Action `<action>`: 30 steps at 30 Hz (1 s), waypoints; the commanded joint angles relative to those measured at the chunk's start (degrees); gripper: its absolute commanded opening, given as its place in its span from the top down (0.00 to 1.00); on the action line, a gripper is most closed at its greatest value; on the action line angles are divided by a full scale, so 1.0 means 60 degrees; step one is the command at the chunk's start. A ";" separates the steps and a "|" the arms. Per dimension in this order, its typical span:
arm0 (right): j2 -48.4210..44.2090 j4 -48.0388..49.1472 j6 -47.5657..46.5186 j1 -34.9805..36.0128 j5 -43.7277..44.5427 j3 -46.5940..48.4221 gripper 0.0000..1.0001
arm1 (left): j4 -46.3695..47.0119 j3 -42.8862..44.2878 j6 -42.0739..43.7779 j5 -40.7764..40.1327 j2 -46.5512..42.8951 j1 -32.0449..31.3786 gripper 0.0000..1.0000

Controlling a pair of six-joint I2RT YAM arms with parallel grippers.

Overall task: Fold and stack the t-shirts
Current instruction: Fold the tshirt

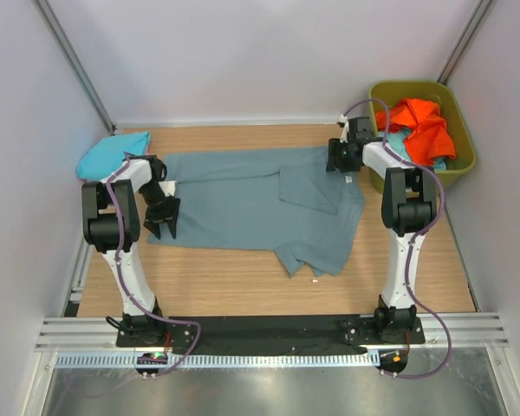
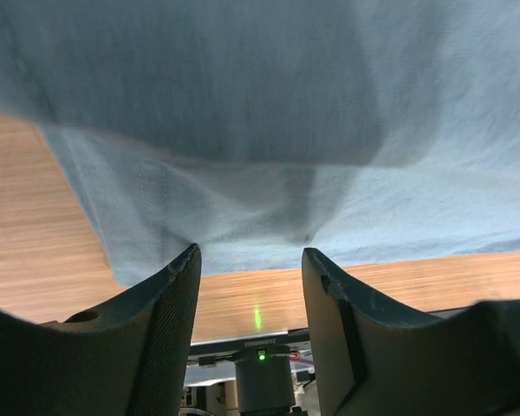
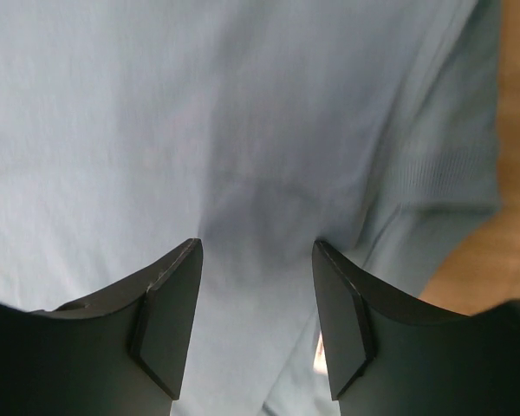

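Note:
A large dusty grey-blue t-shirt (image 1: 251, 204) lies spread across the wooden table, partly folded, with a small white label (image 1: 349, 179) near its right edge. My left gripper (image 1: 165, 218) is open over the shirt's left edge; in the left wrist view the cloth (image 2: 269, 147) lies just beyond the fingers (image 2: 169, 321). My right gripper (image 1: 340, 158) is open over the shirt's top right corner; the cloth (image 3: 243, 130) fills the right wrist view. A folded turquoise t-shirt (image 1: 111, 154) lies at the back left. An orange t-shirt (image 1: 423, 126) lies in the tub over a light blue one (image 1: 397, 144).
The olive-green plastic tub (image 1: 464, 149) stands at the back right, beside the right arm. White walls close in the table on three sides. Bare wood (image 1: 243, 282) shows in front of the shirt.

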 commanded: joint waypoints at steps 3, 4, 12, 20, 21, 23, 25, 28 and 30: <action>0.1098 -0.0008 -0.0201 -0.0049 0.0130 0.1501 0.41 | 0.0265 -0.0348 0.0000 -0.0739 -0.0393 0.0031 0.47; 0.1232 -0.0037 -0.0201 -0.0035 0.0130 0.1662 0.41 | 0.0221 -0.0333 0.0015 -0.0739 -0.0422 0.0045 0.48; 0.2214 -0.0081 -0.0200 -0.0035 0.0217 0.3186 0.40 | 0.0089 -0.0464 0.0000 -0.0754 -0.0817 0.0045 0.47; 0.2727 -0.0052 -0.0215 -0.0020 0.0232 0.3963 0.40 | 0.0090 -0.0217 0.0059 -0.0667 -0.0892 0.0045 0.47; 0.2669 -0.0124 -0.0215 -0.0035 0.0232 0.3978 0.40 | 0.0046 -0.0144 0.0073 -0.0637 -0.0906 0.0045 0.47; 0.2334 -0.0227 -0.0346 -0.0020 0.0218 0.3789 0.40 | -0.0130 0.0251 0.0146 -0.0506 -0.1109 0.0045 0.47; 0.1369 -0.0330 -0.0435 -0.0035 0.0334 0.3554 0.40 | -0.0247 0.0573 0.0336 -0.0141 -0.1475 0.0045 0.48; -0.0970 -0.0038 -0.1091 -0.0035 0.0787 0.2227 0.40 | -0.0467 0.1524 0.0687 0.0795 -0.2397 0.0045 0.47; -0.1545 0.0253 -0.1532 0.0009 0.0730 0.1346 0.39 | -0.0453 0.1775 0.0820 0.1061 -0.2663 0.0031 0.46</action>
